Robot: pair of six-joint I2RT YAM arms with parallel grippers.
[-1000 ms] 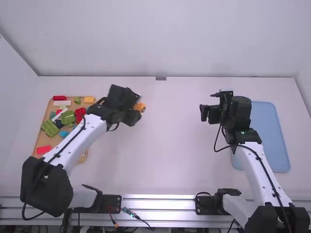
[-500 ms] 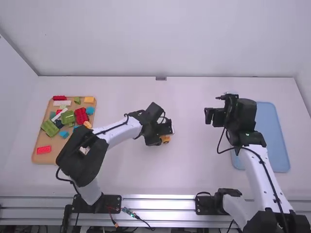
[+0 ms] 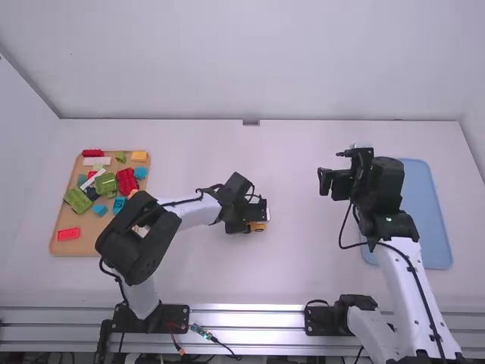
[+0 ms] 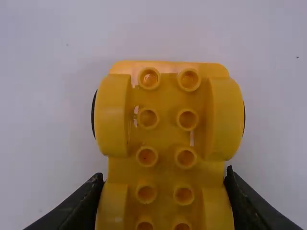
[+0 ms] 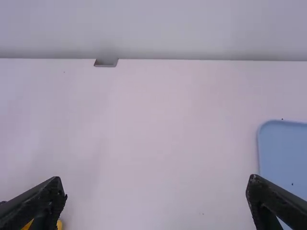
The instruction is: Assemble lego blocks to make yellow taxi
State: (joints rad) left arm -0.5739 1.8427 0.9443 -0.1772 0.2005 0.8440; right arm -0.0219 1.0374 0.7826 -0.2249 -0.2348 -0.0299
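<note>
My left gripper (image 3: pixel 256 214) is low over the middle of the table, shut on the yellow car base (image 3: pixel 258 227). Seen in the left wrist view, the studded car base (image 4: pixel 167 120) has rounded wheel arches with dark wheel edges outside them; the left gripper (image 4: pixel 165 189) presses on its two sides. The right gripper (image 3: pixel 326 182) hangs to the right of the car base, above the table. From its own wrist, the right gripper (image 5: pixel 156 186) has its fingers wide apart and nothing between them. A bit of the yellow base (image 5: pixel 59 224) peeks out behind its left finger.
At the far left, a tan tray (image 3: pixel 57 241) holds loose blocks, including a red brick (image 3: pixel 68 234), a green block (image 3: pixel 77 200) and a yellow-orange brick (image 3: pixel 139 155). A blue tray (image 3: pixel 424 220) lies at the right, partly behind the right arm.
The left arm has carried the yellow base from beside the tan tray to the table's middle, slightly toward the camera. The right gripper has shifted a little to the right.
</note>
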